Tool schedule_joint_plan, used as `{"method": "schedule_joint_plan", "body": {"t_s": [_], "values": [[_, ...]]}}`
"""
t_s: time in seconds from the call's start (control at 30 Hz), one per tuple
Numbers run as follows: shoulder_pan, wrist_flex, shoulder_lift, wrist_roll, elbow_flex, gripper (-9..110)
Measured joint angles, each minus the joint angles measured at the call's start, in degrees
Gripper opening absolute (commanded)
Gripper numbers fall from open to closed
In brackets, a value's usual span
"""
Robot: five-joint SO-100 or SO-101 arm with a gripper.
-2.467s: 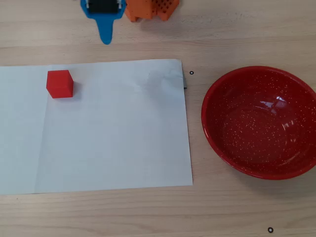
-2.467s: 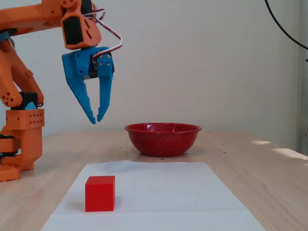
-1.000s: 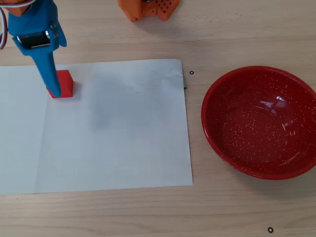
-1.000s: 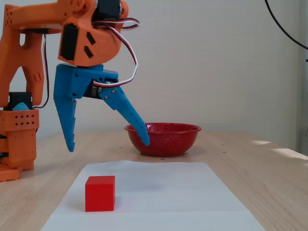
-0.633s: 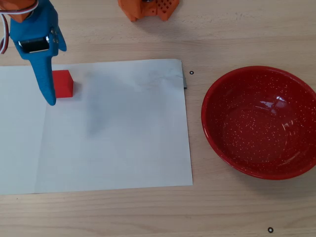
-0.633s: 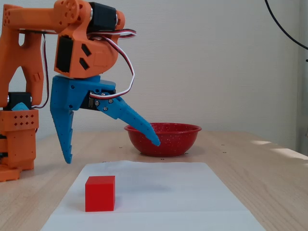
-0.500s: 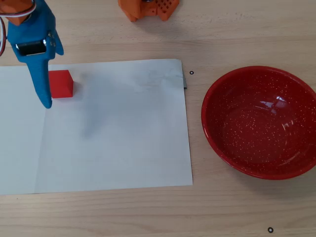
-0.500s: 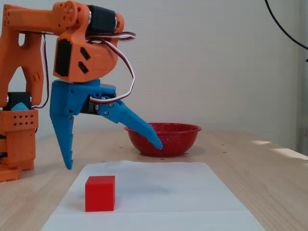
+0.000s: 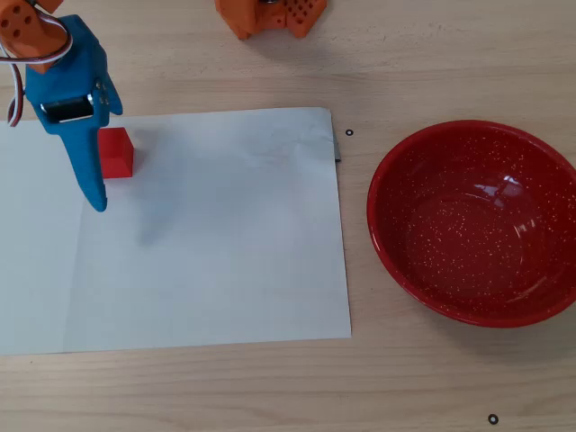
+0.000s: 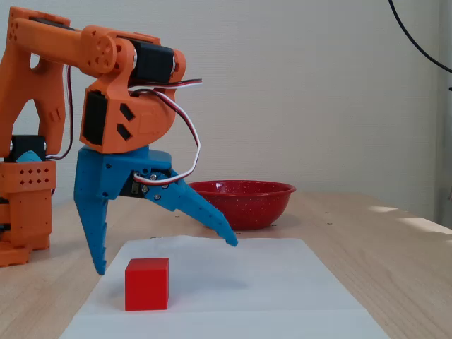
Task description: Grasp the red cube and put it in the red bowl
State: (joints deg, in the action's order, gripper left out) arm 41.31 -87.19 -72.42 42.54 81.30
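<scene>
The red cube (image 9: 115, 151) lies on a white paper sheet (image 9: 216, 243) at its far left in the overhead view. It also shows in the fixed view (image 10: 147, 283), at the front of the sheet. My blue gripper (image 10: 165, 254) is open wide and empty, just above the sheet. In the fixed view the cube sits low between its two fingertips, touching neither. In the overhead view the gripper (image 9: 88, 166) is right beside the cube, on its left. The red bowl (image 9: 472, 223) stands empty on the right, off the sheet; it also shows in the fixed view (image 10: 244, 201), behind the gripper.
The orange robot base (image 9: 270, 13) stands at the top edge of the overhead view and at the left of the fixed view (image 10: 25, 205). The table (image 9: 270, 387) is light wood. A black cable (image 10: 417, 39) hangs at the upper right.
</scene>
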Motion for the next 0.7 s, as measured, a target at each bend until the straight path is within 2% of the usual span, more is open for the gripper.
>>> {"method": "schedule_joint_plan", "body": {"t_s": [0.7], "values": [[0.0,8.17,2.64,0.0,3.34,69]]}}
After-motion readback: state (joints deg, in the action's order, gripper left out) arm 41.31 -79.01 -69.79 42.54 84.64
